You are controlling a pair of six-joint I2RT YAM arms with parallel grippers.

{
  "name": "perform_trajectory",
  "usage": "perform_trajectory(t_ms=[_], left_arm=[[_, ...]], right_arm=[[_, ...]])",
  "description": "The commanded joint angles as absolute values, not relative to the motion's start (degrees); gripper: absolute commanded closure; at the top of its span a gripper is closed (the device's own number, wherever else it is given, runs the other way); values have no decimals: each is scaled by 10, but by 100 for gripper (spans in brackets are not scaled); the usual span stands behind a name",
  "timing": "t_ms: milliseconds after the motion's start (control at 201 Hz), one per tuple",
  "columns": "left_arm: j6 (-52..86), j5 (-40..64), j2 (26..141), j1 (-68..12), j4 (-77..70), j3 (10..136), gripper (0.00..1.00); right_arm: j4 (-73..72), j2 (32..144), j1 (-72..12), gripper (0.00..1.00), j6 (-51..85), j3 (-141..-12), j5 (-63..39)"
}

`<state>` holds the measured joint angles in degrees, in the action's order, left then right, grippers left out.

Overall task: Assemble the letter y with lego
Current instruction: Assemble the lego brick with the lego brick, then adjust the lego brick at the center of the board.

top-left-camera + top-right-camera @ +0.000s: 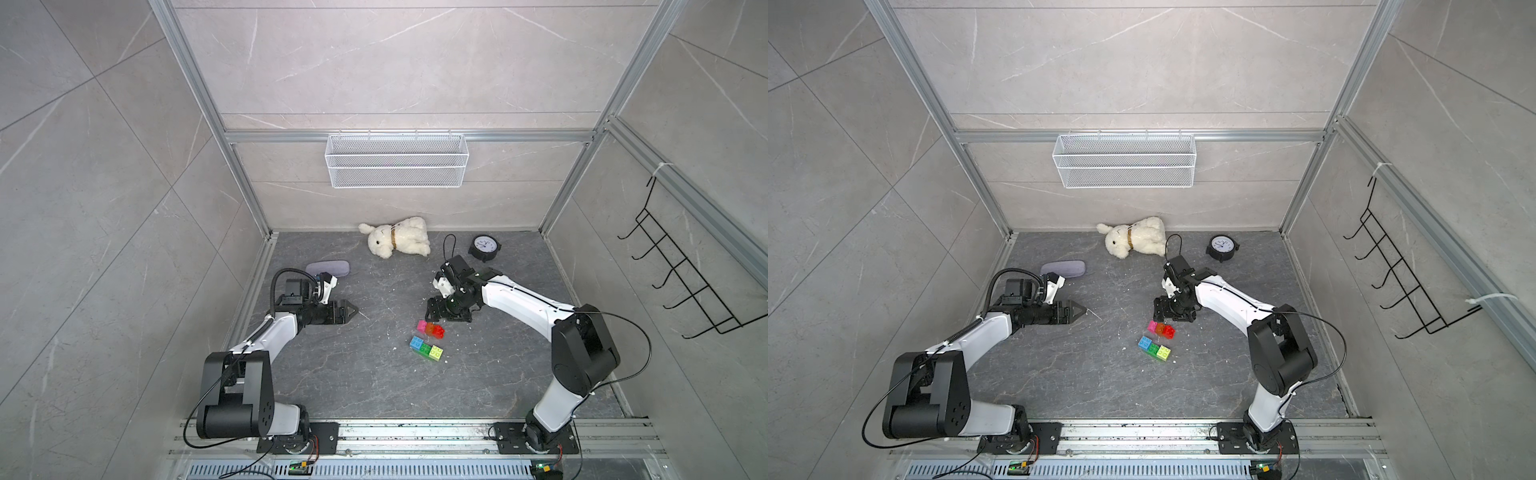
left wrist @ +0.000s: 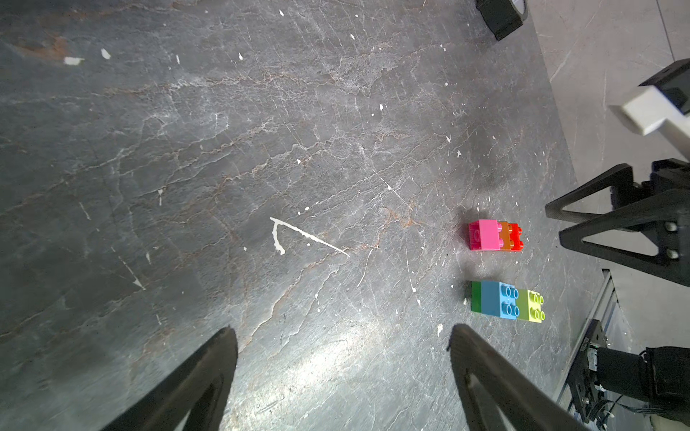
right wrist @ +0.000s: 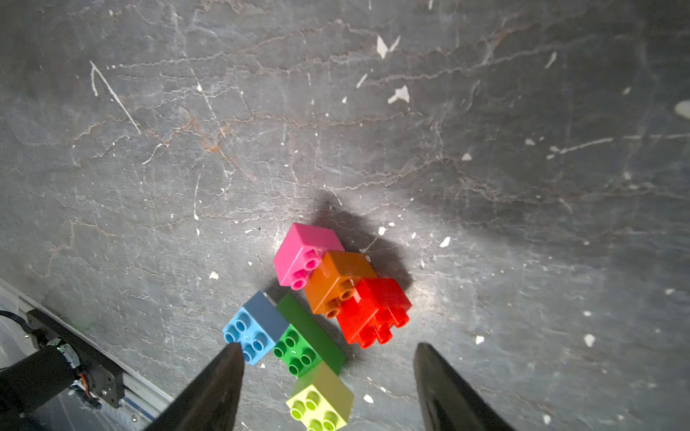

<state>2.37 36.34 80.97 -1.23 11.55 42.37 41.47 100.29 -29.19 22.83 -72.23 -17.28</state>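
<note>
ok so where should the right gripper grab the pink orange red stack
Take the pink-orange-red stack at its orange brick, the middle one, coming straight down from above with the open right gripper. It lies on its side, and all three bricks show studs. One jaw must fit the narrow gap beside the green bar.

In both top views we look steeply down from high at the whole tabletop (image 1: 357, 374). Both wrist views sit close, facing it; all four share the lego (image 1: 425, 348), lower right for the left wrist, bottom centre for the right.
</note>
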Motion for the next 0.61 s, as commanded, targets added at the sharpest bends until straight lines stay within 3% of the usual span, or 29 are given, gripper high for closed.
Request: perform_trajectory(t_ms=[0,602], left_arm=[[25,380,815,-9,116,444,8],[32,388,816,-10,108,439,8]], right_arm=[[391,1021,-283,23,295,-701,-208],[288,1064,-270,22,347,-664,-291]])
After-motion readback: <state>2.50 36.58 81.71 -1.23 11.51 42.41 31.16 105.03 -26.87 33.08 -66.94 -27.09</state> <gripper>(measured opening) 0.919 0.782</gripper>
